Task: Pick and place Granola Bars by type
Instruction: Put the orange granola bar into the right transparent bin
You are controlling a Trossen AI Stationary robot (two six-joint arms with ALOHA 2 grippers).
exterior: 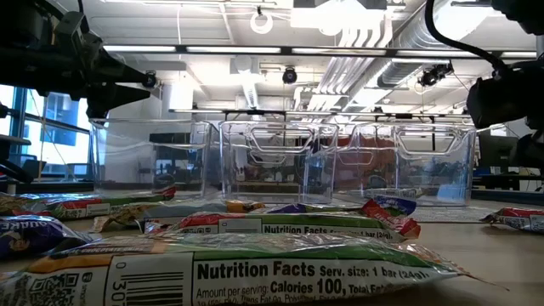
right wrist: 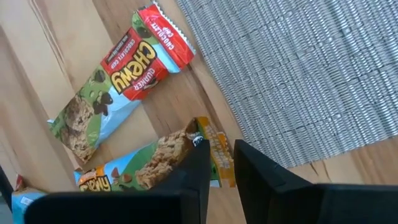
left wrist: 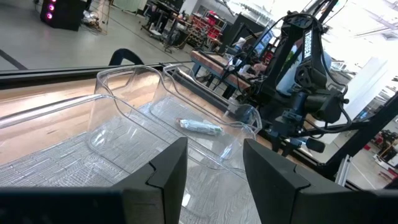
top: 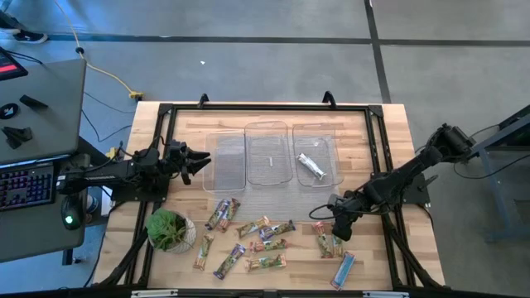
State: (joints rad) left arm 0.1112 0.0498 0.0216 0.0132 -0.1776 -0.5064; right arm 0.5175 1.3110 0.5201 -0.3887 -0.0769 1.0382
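Note:
Several granola bars (top: 263, 236) lie flat on the near half of the table. One pale bar (top: 311, 165) lies inside the right clear tray (top: 327, 136). My right gripper (top: 339, 230) hangs low over two bars near the table's right side. In the right wrist view its fingers (right wrist: 219, 152) stand a narrow gap apart, on either side of the orange end (right wrist: 214, 144) of a green-yellow bar (right wrist: 143, 165). A red-and-green bar (right wrist: 118, 74) lies beside it. My left gripper (top: 203, 160) is open, in the air beside the left tray (top: 228, 161). My right gripper comes from above, fingers pointing down. They stand over the orange end (right wrist: 211, 134) of the green-yellow bar, which lies flat on the wood. Whether the fingers touch it, I cannot tell.
Three clear trays sit side by side on a grey mat (top: 273, 190) at the table's middle; the middle tray (top: 267, 153) and the left one show nothing inside. A potted plant (top: 170, 230) stands at the near left. A blue bar (top: 344, 267) lies near the near edge.

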